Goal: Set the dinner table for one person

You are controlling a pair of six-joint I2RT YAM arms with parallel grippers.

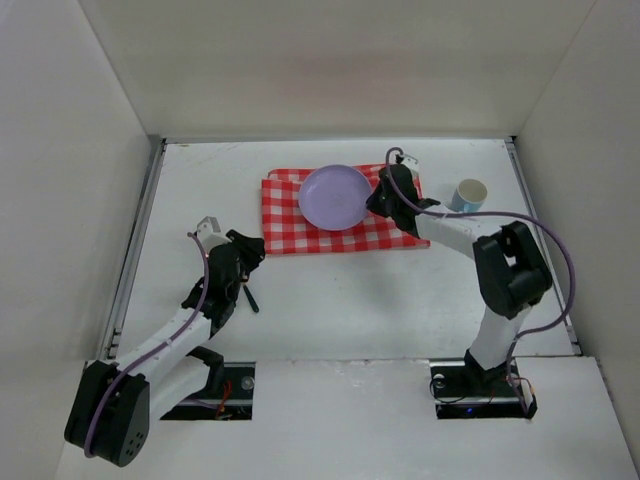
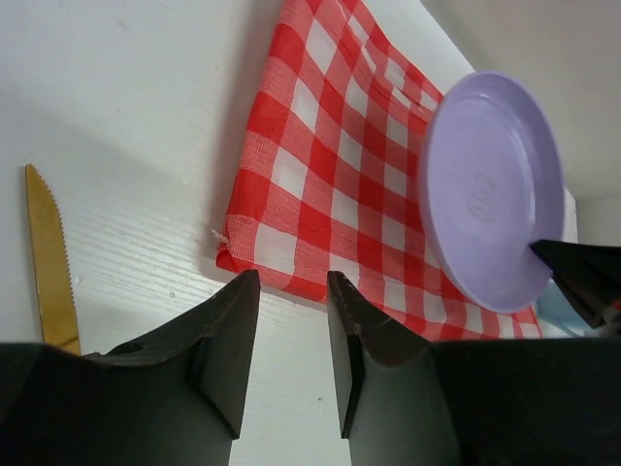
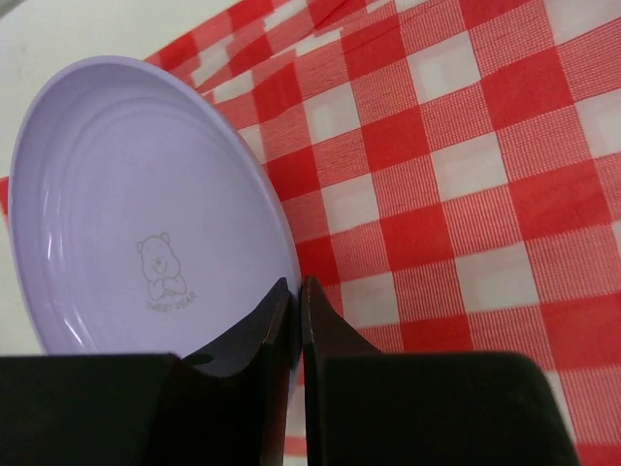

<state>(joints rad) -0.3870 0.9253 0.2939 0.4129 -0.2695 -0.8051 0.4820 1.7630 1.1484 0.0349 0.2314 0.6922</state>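
A lilac plate with a small bear print is held above a red-and-white checked cloth at the back middle of the dinner table. My right gripper is shut on the plate's right rim, one finger inside the rim and one outside. My left gripper stands open and empty over bare tabletop just off the cloth's near left corner. A gold serrated knife lies on the table beside the left gripper.
A light blue cup stands upright to the right of the cloth, close to the right arm. Metal rails edge the table on both sides, and white walls enclose it.
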